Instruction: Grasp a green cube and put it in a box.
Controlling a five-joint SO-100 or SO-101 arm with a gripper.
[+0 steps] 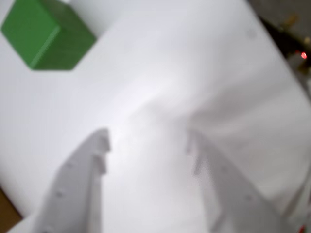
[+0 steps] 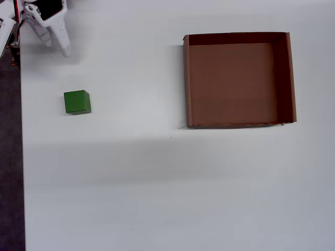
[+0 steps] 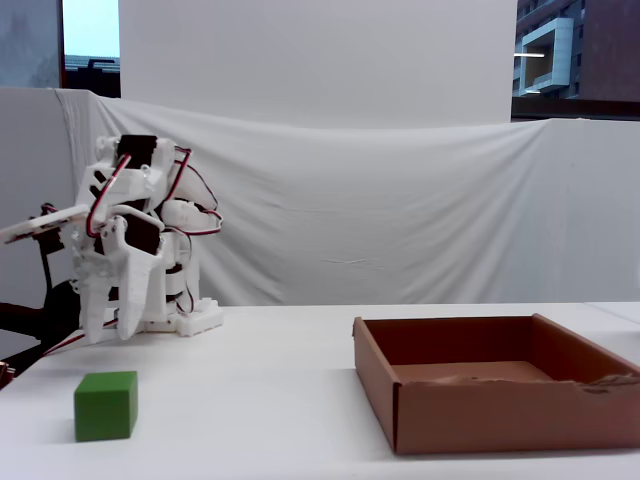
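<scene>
The claw (image 1: 148,145) hung with its fingers apart and empty above the table (image 1: 160,73). In the wrist view the green cube (image 1: 46,33) lay ahead and off to the upper left of the gap, so the reach likely needed to swing that way.

The arm (image 3: 135,245) is white plastic all over, blocky and layered like printed parts; black servo bodies sit set into the white shells near the top and at mid-height; red and black cables loop out from the upper joint and curve down the side, with more red wire trailing low on the left of the fixed view; the base is a flat white block with small dark fittings. In the wrist view the gripper (image 1: 148,143) shows two pale, blurred white fingers (image 1: 80,182); the left one has a notched, stepped inner edge; small round screw holes dot both.
</scene>
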